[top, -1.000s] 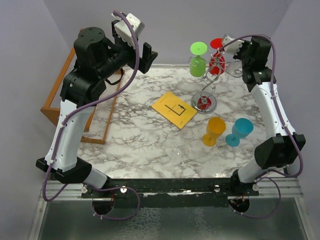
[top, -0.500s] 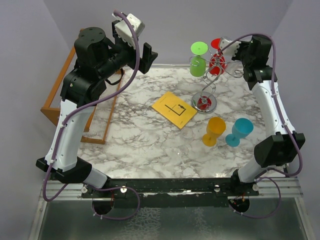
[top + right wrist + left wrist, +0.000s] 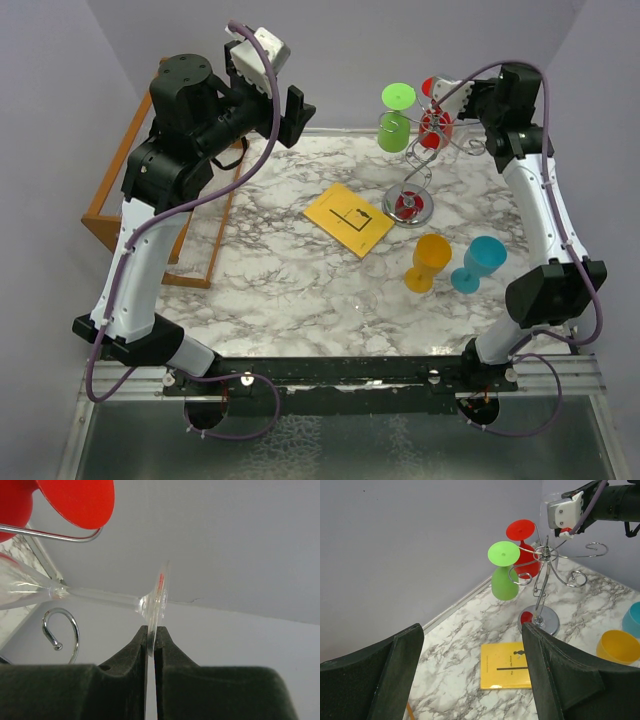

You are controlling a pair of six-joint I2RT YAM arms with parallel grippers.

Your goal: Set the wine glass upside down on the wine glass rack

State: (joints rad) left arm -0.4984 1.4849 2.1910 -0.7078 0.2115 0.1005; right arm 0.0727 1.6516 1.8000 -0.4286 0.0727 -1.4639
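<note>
Honestly, the right gripper (image 3: 151, 640) is pinching the clear wine glass (image 3: 100, 598) by the very edge of its foot, jaws pressed together on that thin disc. I'm guessing that's so the stem is left free to slide into one of the curled wire arms. The glass is hanging in the air right up by the top of the wine glass rack (image 3: 546, 621), close beside the red glass (image 3: 521, 532), which is already hanging foot-up. I can't tell whether it's touching a wire yet, or how far it's tilting. The green glass (image 3: 504, 582) is hanging on a neighbouring arm, so the empty hooks are facing the right arm's side, which is probably why that arm is doing the job. The left gripper (image 3: 470, 666) is hovering spread wide and empty, well off to the left, looking on and out of the way. Meanwhile the orange glass (image 3: 429, 262) and blue glass (image 3: 481, 262) are standing upright on the table near the rack's base.
</note>
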